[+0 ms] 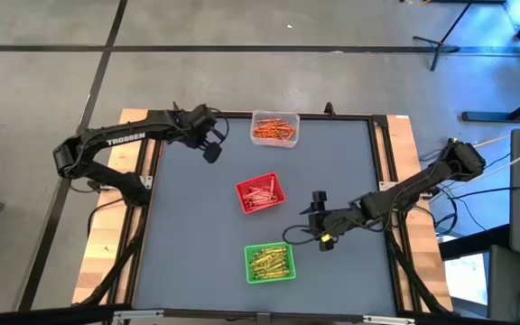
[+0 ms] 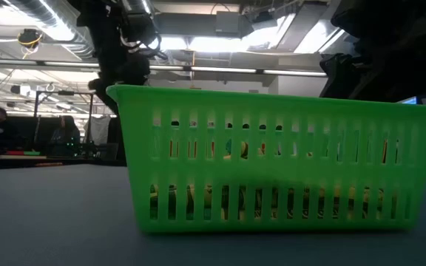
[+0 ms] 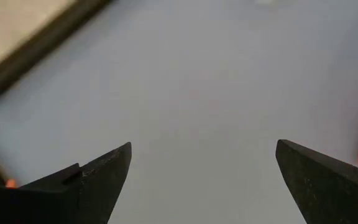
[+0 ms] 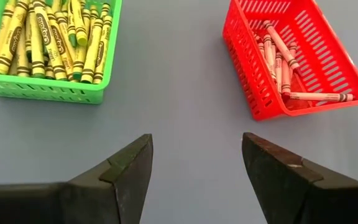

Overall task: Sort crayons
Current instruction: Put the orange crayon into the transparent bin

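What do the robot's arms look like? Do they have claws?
Both arms are dark, almost black, and made of jointed segments. The left arm has white letters printed along it, and the right arm trails thin cables. Each ends in a tool with two flat, dark, wedge-shaped fingers: the left tool and the right tool. A small yellow spot sits near the right tool.
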### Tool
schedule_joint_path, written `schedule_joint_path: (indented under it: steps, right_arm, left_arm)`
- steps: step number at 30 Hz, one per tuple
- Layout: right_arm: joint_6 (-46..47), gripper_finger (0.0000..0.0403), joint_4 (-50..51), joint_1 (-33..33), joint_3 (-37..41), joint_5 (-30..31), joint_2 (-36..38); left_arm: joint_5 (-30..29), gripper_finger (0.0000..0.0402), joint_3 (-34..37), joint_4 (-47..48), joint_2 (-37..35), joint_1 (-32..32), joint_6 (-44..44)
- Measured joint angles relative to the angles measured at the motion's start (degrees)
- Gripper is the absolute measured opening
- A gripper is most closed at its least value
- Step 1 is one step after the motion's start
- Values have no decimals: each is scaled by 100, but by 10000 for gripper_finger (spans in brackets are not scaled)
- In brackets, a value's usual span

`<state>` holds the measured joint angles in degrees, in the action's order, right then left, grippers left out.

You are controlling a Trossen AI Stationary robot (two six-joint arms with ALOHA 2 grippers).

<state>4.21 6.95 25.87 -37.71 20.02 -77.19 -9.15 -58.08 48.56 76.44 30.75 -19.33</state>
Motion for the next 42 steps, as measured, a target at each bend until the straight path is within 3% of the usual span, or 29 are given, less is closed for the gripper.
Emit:
schedule_joint_path:
  steps: [8, 11, 17, 23, 29, 34, 42]
  right_arm:
    - [-63, 246, 22, 0, 0, 8, 0]
    - [-66, 246, -1, 0, 60, 16, 0]
    - [-158, 246, -136, 0, 414, 643, 0]
    - [-260, 246, -374, 0, 612, 1030, 0]
    - [-633, 246, -753, 0, 806, 1037, 0]
    - [-886, 246, -1135, -49, 1089, 944, 0]
    - [-813, 246, -1342, -413, 1355, 718, 0]
  left_arm:
    - [-359, 381, 2, -1015, 0, -7, -89]
    - [-97, 380, 2, -1001, 41, 6, 525]
    - [-407, 380, 0, -108, 356, 363, 652]
    - [-128, 380, -45, 749, 936, 773, 1045]
    - [-80, 380, -812, 2183, 1776, 1229, 1251]
    - [-661, 380, -1426, 3190, 2646, 1475, 1835]
    - [-1186, 380, -1570, 3639, 3605, 1763, 2596]
